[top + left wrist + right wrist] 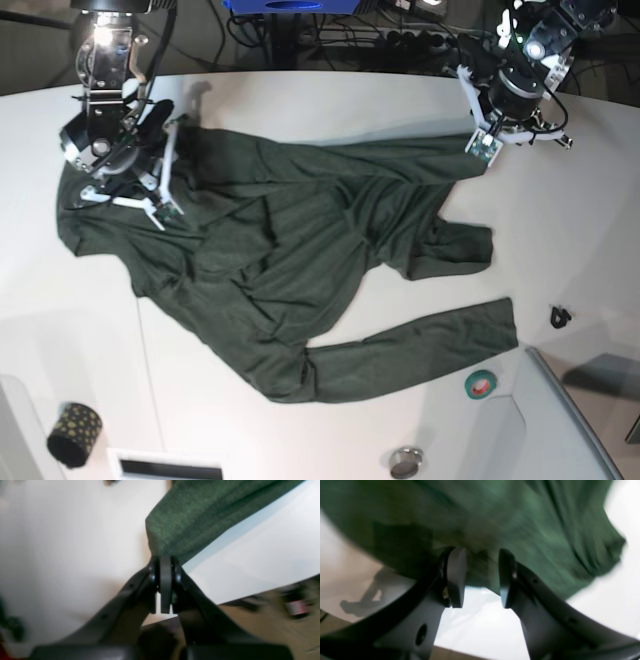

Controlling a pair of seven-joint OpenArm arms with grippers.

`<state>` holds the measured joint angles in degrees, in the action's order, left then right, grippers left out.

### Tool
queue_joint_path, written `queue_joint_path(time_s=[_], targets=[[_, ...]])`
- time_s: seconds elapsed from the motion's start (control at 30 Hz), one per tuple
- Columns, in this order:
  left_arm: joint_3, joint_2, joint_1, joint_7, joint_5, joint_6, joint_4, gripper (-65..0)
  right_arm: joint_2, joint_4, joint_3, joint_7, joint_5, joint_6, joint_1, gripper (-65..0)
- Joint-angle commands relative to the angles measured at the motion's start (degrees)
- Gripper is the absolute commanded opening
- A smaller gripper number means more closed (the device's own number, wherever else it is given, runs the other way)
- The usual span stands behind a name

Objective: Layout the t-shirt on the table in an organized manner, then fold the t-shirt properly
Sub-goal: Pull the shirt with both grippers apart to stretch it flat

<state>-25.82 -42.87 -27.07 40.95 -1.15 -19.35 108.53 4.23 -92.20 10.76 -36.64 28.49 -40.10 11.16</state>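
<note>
Currently: left pincer (165,562) clamped on an edge of the t-shirt (290,270), lifted off the white bench (330,100); right pincer (482,577) parted over rumpled cloth, nothing visibly between the pads; remaining shirt sprawled creased across the bench.

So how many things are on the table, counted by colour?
Green: 2, the t-shirt and a tape roll
Black: 2, a dotted roll and a small clip
Silver: 1, a round metal piece
Total: 5
</note>
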Motion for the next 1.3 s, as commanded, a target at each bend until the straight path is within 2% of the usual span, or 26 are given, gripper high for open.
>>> queue_joint_path(time_s=[0.0,0.17,0.33,0.43,0.53,0.67,0.77,0.83,1.0,1.1,1.27], targets=[[0.3,-0.6,-0.8,-0.5,3.0,-0.3,0.6,-65.0,0.0,-0.6,0.5,0.9,-0.6,0.1,-1.3,-44.1],[0.3,-0.5,-3.6,-0.5,10.9,-0.3,0.5,-65.0,0.0,1.3,4.2,1.0,-0.5,0.1,-2.2,-44.1],[0.4,-0.2,-3.1,-0.5,12.0,-0.3,-4.0,-65.0,0.0,5.7,5.7,1.0,-0.1,0.1,-5.0,-44.1],[0.5,-0.2,-3.0,-0.5,12.0,-0.3,-5.1,-65.0,0.0,12.6,10.8,1.0,-0.1,0.6,-8.4,-44.1],[3.1,-0.2,-4.1,-0.5,12.0,-0.3,-5.5,-65.0,-1.0,15.2,15.5,2.7,-0.1,5.4,-9.3,-44.1],[9.0,-0.2,-7.3,-0.5,12.0,-0.3,-5.4,-65.0,-1.6,15.0,16.3,4.6,-0.1,7.1,-8.0,-44.1],[10.6,1.2,-7.4,-0.4,12.1,-0.3,-5.4,-65.0,-1.1,13.0,15.9,4.6,-0.1,13.0,-6.2,-44.1],[10.6,1.8,-7.4,-0.4,12.1,-0.3,-5.4,-65.0,-0.5,11.5,15.7,4.9,-0.5,14.8,-5.1,-44.1],[9.3,3.4,-7.3,-0.4,12.2,-0.2,-4.8,-65.0,2.7,3.4,15.7,4.7,-0.3,12.1,-3.6,-44.1],[8.6,3.8,-7.7,-0.4,12.2,-0.1,-4.8,-65.0,3.1,-1.6,15.7,4.5,-0.4,9.5,-2.9,-44.1],[7.8,3.8,-9.8,-0.4,12.2,-0.1,-5.5,-65.0,3.1,-4.0,15.3,2.4,-0.6,7.0,-2.8,-44.1]])
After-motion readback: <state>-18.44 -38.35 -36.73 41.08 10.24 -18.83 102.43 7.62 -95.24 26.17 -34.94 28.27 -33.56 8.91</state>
